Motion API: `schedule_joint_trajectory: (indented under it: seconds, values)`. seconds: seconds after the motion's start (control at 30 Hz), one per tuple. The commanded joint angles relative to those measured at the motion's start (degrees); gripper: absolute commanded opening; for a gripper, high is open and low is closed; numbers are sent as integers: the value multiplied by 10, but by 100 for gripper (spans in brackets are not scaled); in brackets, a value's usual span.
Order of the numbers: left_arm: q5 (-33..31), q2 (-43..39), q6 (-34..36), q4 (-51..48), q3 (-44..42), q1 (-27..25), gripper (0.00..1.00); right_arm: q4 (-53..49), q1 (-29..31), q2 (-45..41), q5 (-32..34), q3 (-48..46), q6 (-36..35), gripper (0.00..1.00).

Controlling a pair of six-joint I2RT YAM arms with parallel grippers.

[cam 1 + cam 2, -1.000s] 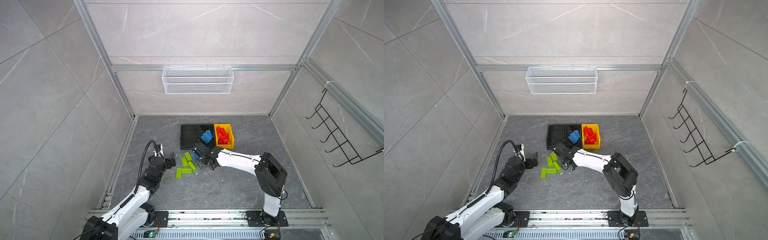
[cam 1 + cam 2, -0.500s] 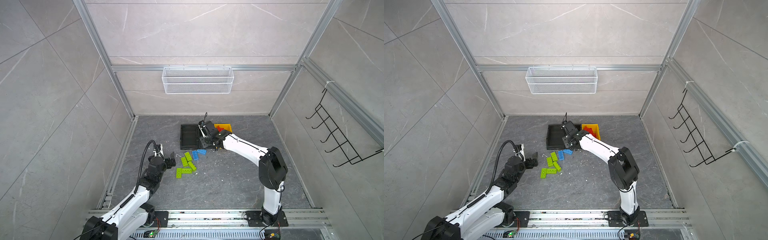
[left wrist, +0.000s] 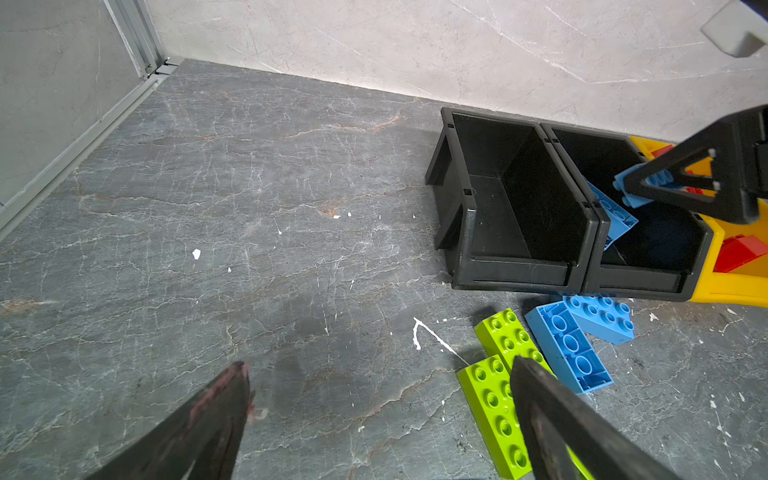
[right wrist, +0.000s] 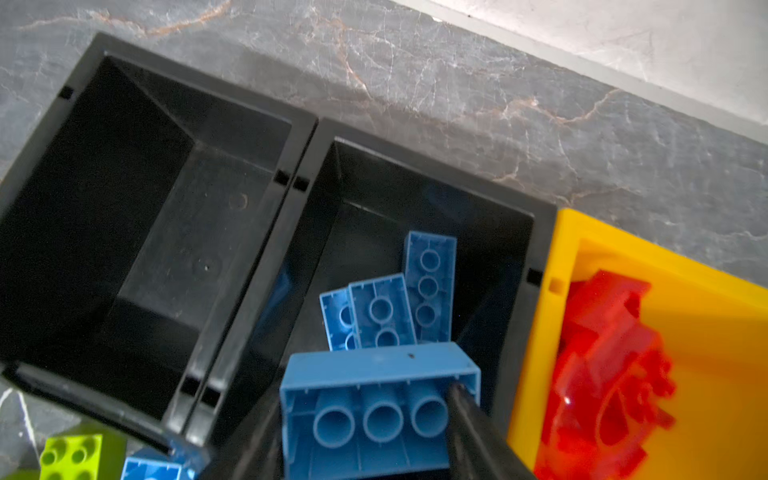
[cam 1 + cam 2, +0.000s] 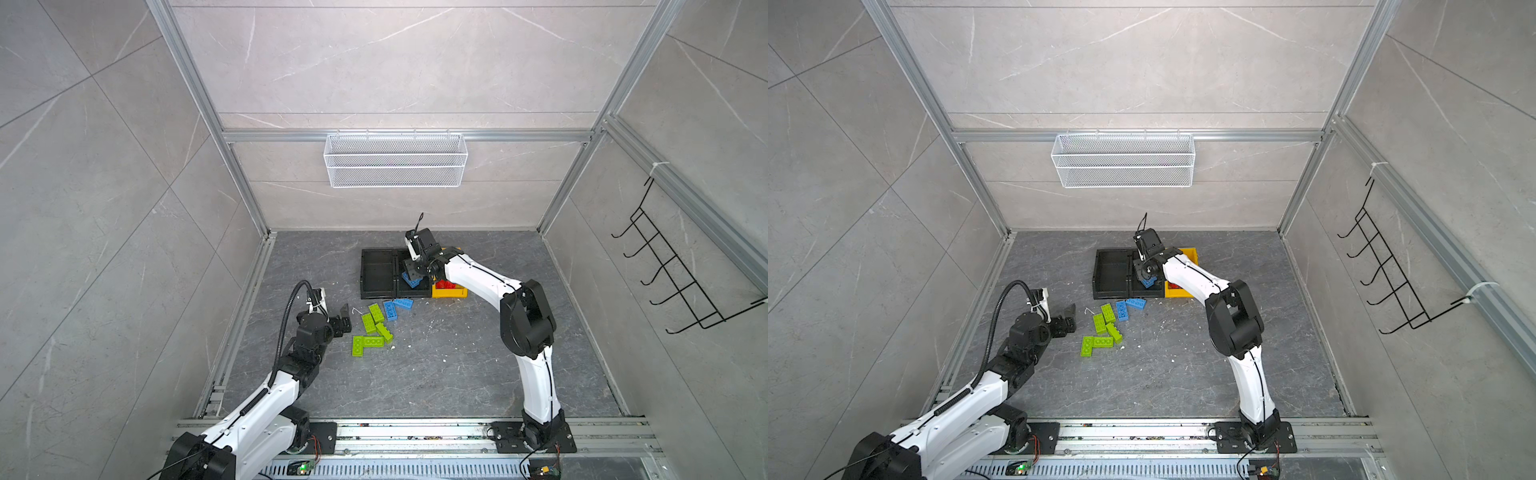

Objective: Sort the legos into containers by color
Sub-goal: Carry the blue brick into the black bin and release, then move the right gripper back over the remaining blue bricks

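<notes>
While the right end effector (image 4: 361, 432) pinched a blue brick (image 4: 374, 374), the middle black bin (image 4: 436, 172) lay directly beneath it.

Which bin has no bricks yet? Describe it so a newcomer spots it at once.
Three bins stand side by side near the back wall. It is the black bin at the row's left end in both top views. Its black neighbour holds blue bricks, the yellow bin red bricks; this one holds nothing.
</notes>
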Motion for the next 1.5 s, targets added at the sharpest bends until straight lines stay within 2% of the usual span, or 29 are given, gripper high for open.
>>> schedule_joint_trajectory:
  seconds: [0.0, 0.2, 0.3, 0.47, 0.57, 0.7, 0.9, 1.13, 1.47]
  values:
    - [-6, -1, 6, 28, 1, 1, 99, 7, -6, 25, -18, 32, 4, 58]
    - [-6, 3, 6, 31, 0, 1, 99, -14, -12, 58, -27, 81, 6, 60]
    - [-8, 5, 6, 32, -1, 1, 99, -42, -12, 70, -35, 112, 6, 65]
    - [-6, 9, 4, 33, 0, 1, 99, -68, -12, 58, -47, 122, 8, 74]
    - [-5, 11, 4, 34, 2, 1, 99, -84, -12, 41, -55, 115, 8, 75]
    - [-3, 5, 3, 32, 1, 1, 99, -44, -8, -18, -90, 47, 9, 72]
    - [0, -3, 3, 34, -3, 1, 99, 21, 7, -117, -154, -114, 31, 70]
    - [9, 12, 3, 44, -2, 1, 99, 120, 40, -188, -162, -286, 65, 70]
    - [15, 15, 6, 52, -5, 1, 99, 160, 48, -158, -166, -320, 64, 68]
